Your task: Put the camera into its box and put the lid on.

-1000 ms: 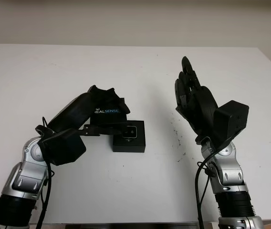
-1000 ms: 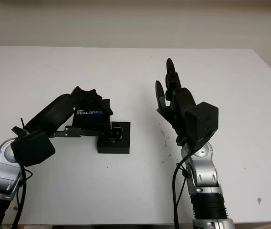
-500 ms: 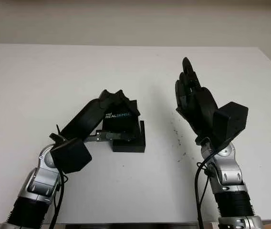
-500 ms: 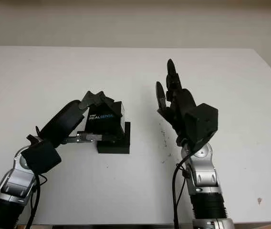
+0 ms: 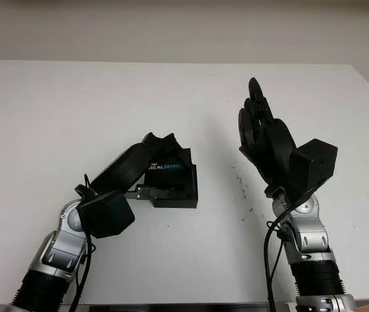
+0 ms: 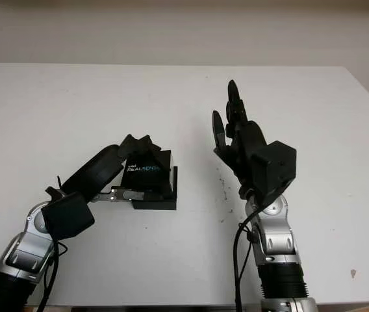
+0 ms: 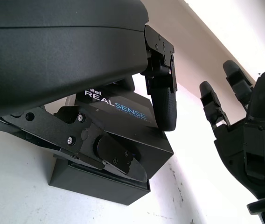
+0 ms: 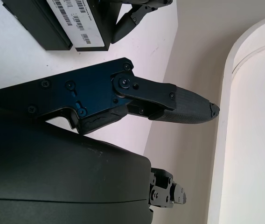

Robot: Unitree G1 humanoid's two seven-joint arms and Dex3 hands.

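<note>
The left hand (image 5: 162, 153) grips the lid (image 5: 166, 170), marked REALSENSE, with fingers (image 7: 163, 105) curled over its upper face. The lid sits tilted on the box (image 5: 183, 195), between the fingers and thumb, not seated flush. The box rests on the white table (image 5: 74, 110). The right hand (image 5: 262, 133) is raised above the table, well apart from the box, open and holding nothing

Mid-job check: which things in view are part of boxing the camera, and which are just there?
In the job:
- black RealSense-printed lid, held by the left hand
- black box base, under the lid

Just there:
- right hand, open, raised above the table
- white table
- dark specks beside the box
</note>
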